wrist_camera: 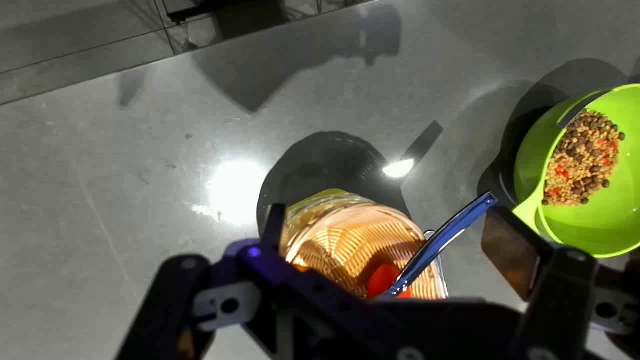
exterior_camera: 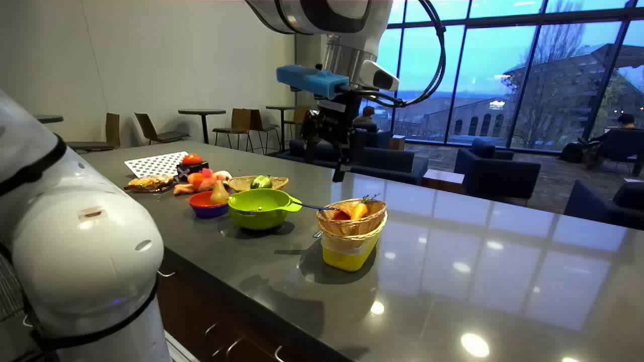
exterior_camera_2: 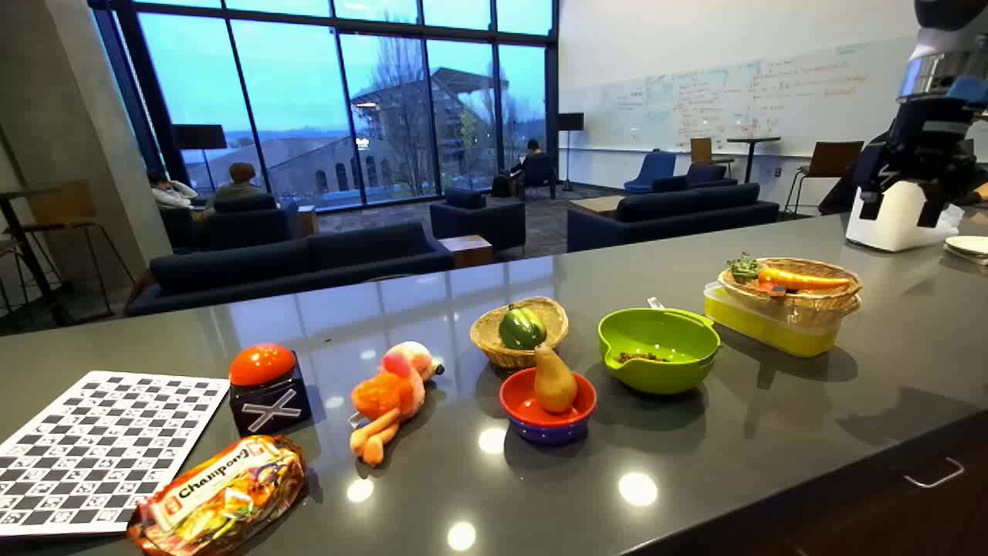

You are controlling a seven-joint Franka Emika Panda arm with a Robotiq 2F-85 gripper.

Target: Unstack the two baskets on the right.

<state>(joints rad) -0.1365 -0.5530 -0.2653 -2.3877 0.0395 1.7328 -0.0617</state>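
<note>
Wicker basket point(exterior_camera: 347, 229), carrot point(exterior_camera_2: 806, 280) inside, atop yellow tub point(exterior_camera: 347, 259)

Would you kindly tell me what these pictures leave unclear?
Floor inside the yellow tub: both exterior views, covered by the woven basket.
Part of the woven basket: wrist view, behind the hand.
Green bowl: wrist view, cut by the right edge.
Whiteboard writing: too small in an exterior view.
</note>
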